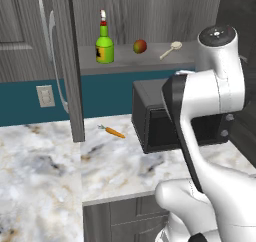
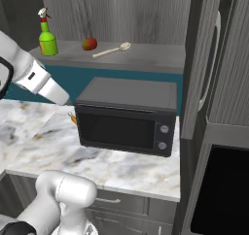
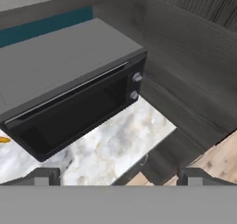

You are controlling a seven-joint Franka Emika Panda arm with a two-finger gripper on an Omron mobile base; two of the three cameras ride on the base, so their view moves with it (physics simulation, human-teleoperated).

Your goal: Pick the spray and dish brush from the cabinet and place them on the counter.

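Observation:
The green spray [image 1: 104, 43] [image 2: 47, 35] stands upright at the left end of the grey shelf of the open cabinet [image 1: 125, 62] [image 2: 155, 59]. Farther right on that shelf the pale dish brush [image 1: 171, 49] [image 2: 112, 50] lies flat. Below spreads the marble counter [image 1: 115, 161] [image 2: 121, 168]. In the hand view my gripper [image 3: 119, 177] is open, its fingertips [image 3: 44, 174] wide apart with nothing between them. It hovers above the counter's front edge, looking down at the microwave, well below and away from the shelf.
A black microwave [image 1: 155, 121] [image 2: 126, 115] [image 3: 69, 79] sits on the counter under the shelf. An apple [image 1: 140, 46] [image 2: 89, 43] rests between spray and brush. A carrot [image 1: 113, 131] [image 2: 73, 118] lies left of the microwave. The open cabinet door [image 1: 67, 61] juts out at left.

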